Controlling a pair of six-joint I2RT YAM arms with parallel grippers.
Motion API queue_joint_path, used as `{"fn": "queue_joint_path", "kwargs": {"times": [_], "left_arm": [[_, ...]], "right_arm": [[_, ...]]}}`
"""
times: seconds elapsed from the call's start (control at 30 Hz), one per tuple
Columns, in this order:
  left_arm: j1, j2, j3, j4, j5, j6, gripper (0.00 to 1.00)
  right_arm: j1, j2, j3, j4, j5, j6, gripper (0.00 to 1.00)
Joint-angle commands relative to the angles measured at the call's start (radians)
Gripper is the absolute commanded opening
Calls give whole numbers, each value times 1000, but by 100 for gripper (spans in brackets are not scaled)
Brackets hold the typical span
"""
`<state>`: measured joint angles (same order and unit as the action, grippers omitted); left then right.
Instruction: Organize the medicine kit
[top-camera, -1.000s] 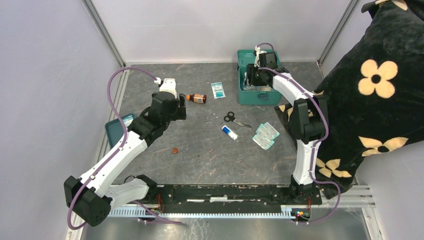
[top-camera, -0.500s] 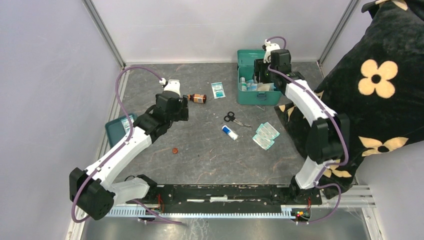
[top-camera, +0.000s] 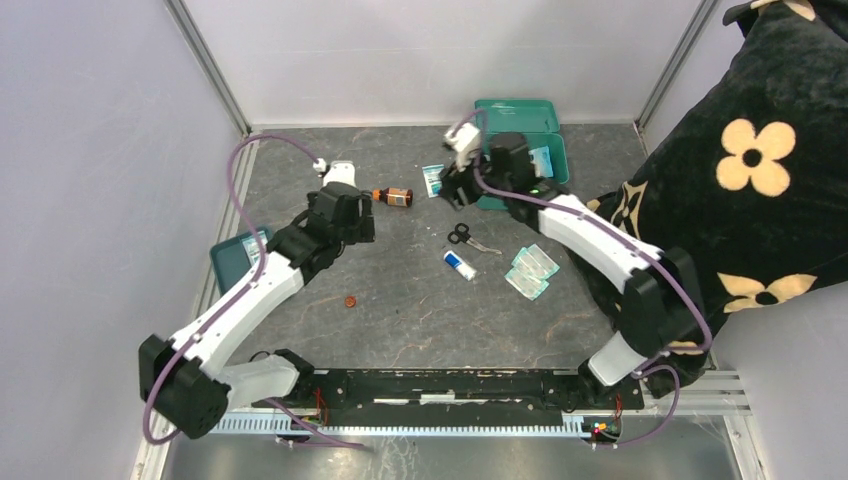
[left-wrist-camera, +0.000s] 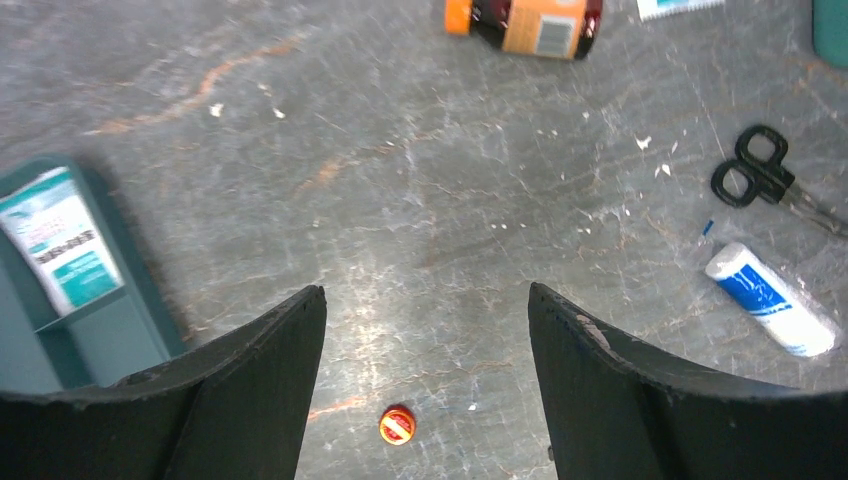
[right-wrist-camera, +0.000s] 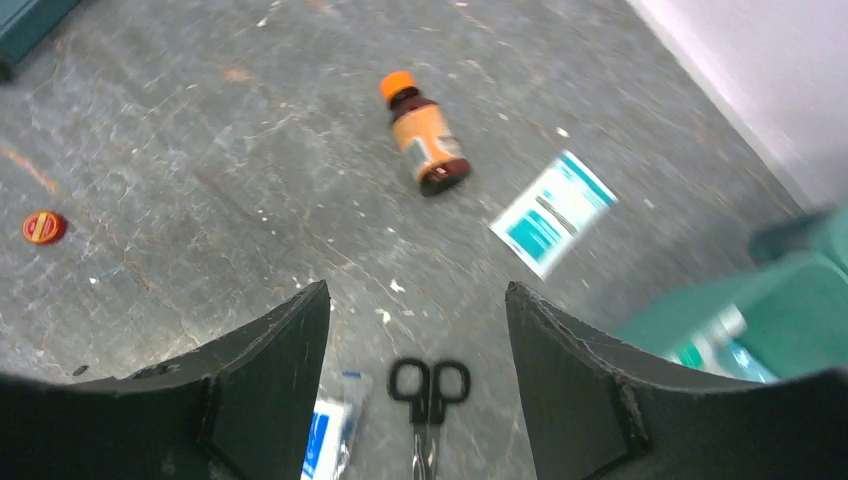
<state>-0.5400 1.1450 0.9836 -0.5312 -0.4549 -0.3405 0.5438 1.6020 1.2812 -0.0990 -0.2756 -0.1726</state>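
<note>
The medicine kit (top-camera: 520, 113), a teal-green box, stands with its lid up at the back of the table; its near corner (right-wrist-camera: 770, 320) shows items inside. My right gripper (top-camera: 452, 190) hangs open and empty left of the kit, above the table. In the right wrist view the right gripper (right-wrist-camera: 416, 287) frames black-handled scissors (right-wrist-camera: 428, 385) lying below. My left gripper (top-camera: 362, 224) hovers open and empty near the brown bottle (top-camera: 396, 196). Far below the left gripper (left-wrist-camera: 427, 290) lies a small red cap (left-wrist-camera: 397, 425).
Loose on the table are a teal-white sachet (top-camera: 435, 180), scissors (top-camera: 468, 237), a blue-white roll (top-camera: 459, 265) and a few pale packets (top-camera: 531, 270). A shallow teal tray (top-camera: 236, 258) sits at the left edge. A black flowered cloth (top-camera: 760, 170) fills the right side.
My right arm has swung out of the kit and leftward over the table, its jaws opening wider. The left arm has shifted only slightly.
</note>
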Motion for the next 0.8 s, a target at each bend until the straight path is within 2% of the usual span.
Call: {"fn": "queue_joint_path", "kwargs": {"times": [0.0, 0.17, 0.43, 0.77], "left_arm": [[3, -160, -32, -19, -118, -87, 80], [2, -268, -126, -24, -161, -92, 82], [3, -250, -109, -26, -162, -84, 82], [5, -269, -115, -26, -164, -87, 82]], "right_arm": [[46, 146, 136, 2, -105, -187, 74], [62, 376, 359, -95, -164, -300, 79], [61, 607, 576, -144, -180, -390, 86], [59, 747, 667, -51, -182, -299, 86]]}}
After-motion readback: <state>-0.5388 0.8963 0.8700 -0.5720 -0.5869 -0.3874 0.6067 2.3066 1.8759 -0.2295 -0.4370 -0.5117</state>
